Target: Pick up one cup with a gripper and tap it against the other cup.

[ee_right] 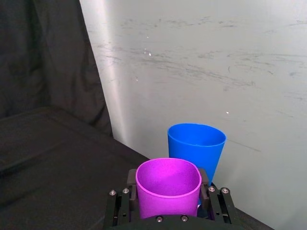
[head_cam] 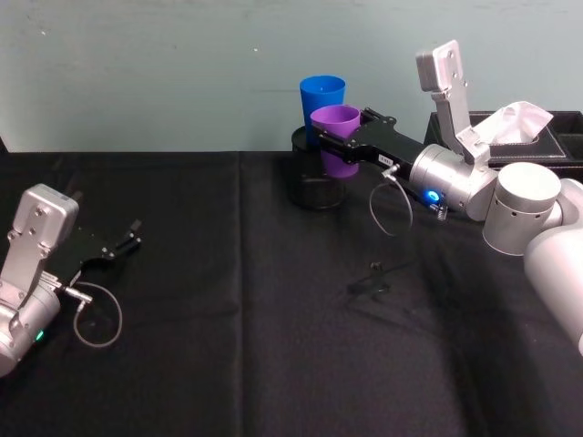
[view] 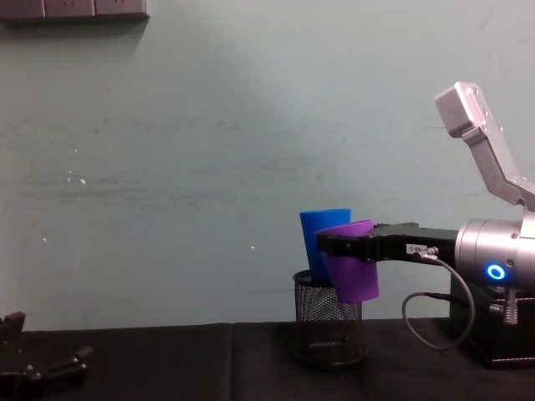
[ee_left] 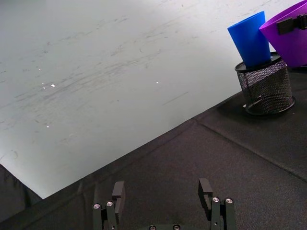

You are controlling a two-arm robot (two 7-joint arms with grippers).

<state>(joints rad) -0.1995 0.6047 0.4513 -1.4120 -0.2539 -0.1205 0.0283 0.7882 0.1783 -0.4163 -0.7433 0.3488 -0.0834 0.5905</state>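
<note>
- The right end effector is clamped on the purple cup, one flat black finger on each side just under the rim.
- The cup is held off the desk near the middle of its far edge and tilts slightly.
- A small white label sits on the right end effector's black body. Its writing is too small to read.
- A blue ring light glows on the silver-grey wrist behind it.
- The blue cup stands upright on an upturned black wire-mesh pen holder at the desk's far edge.
- The purple cup is just beside the blue one, on its near side, and whether they touch cannot be told.
- Neither cup carries a visible mark.
- The pale wall rises straight behind the far edge.
- A black box with white tissue sits at the far right corner.
- The left end effector rests near the desk's left edge with its fingers spread and nothing between them.
- The middle and near stretches of the desk are black cloth, bare but for a small dark object in front of the right arm.
</note>
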